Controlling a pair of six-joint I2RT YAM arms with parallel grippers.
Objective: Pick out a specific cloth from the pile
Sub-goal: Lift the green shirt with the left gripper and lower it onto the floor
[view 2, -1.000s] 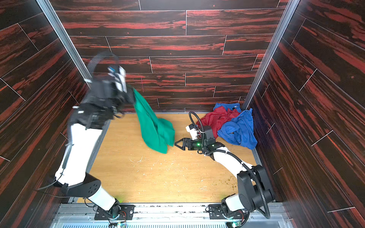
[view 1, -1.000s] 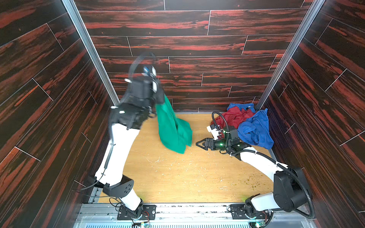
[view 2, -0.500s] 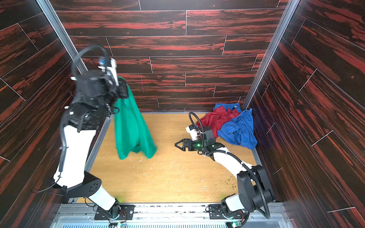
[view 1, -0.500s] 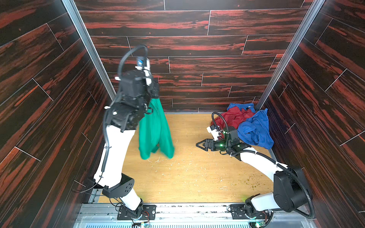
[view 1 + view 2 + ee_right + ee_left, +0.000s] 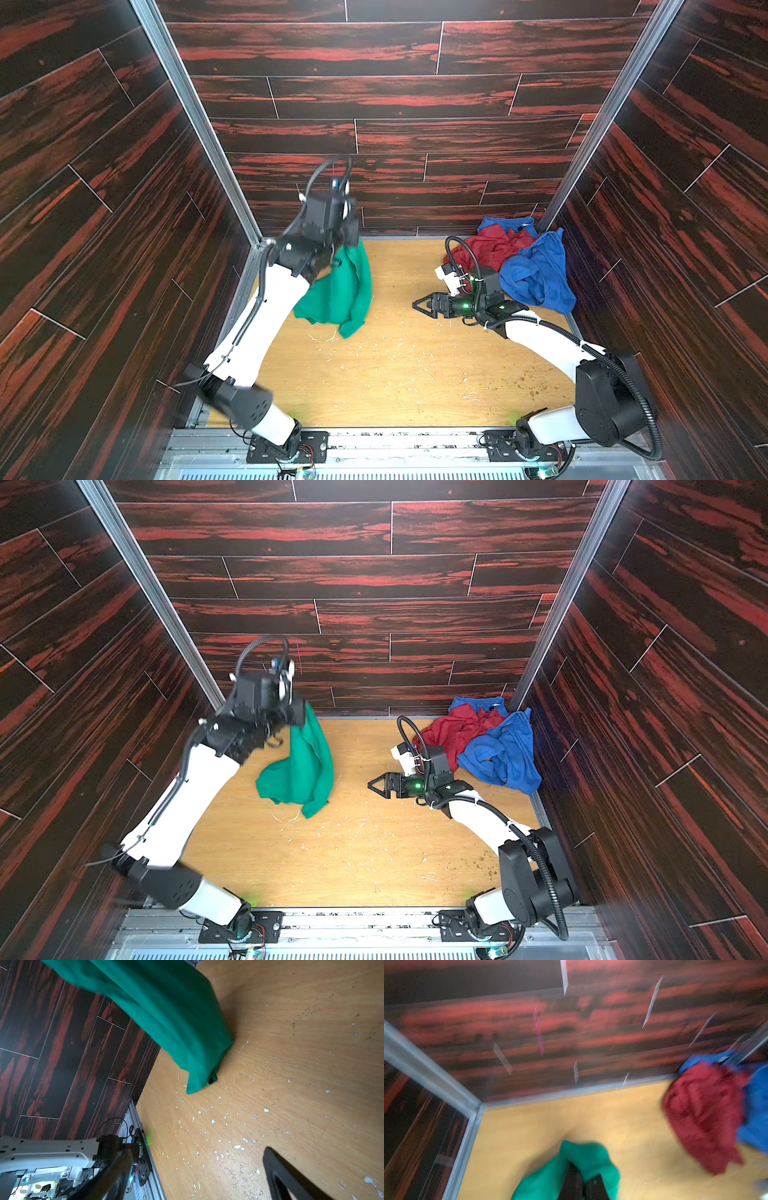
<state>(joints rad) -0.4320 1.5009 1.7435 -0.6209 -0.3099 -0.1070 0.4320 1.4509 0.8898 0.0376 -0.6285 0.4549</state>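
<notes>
The green cloth (image 5: 340, 291) (image 5: 303, 766) hangs from my left gripper (image 5: 583, 1171), which is shut on its upper edge. It is raised over the left half of the table, and its lower end (image 5: 199, 1082) bunches down at the wood. In both top views the left wrist hides the fingers. The pile sits in the far right corner, a dark red garment (image 5: 492, 249) (image 5: 457, 733) (image 5: 704, 1113) with blue ones (image 5: 536, 274) (image 5: 503, 750) around it. My right gripper (image 5: 417, 305) (image 5: 371, 786) (image 5: 196, 1156) stands open and empty just above the table, between cloth and pile, pointing at the cloth.
The light wooden table (image 5: 407, 374) carries scattered white flecks and scratches. Dark wood-pattern walls (image 5: 395, 104) close in the back and both sides. An aluminium rail (image 5: 374, 440) with both arm bases runs along the front edge.
The left arm swung the hanging cloth left, then back right and lower, so its bottom now gathers on the table. The right arm and the pile have stayed put.
</notes>
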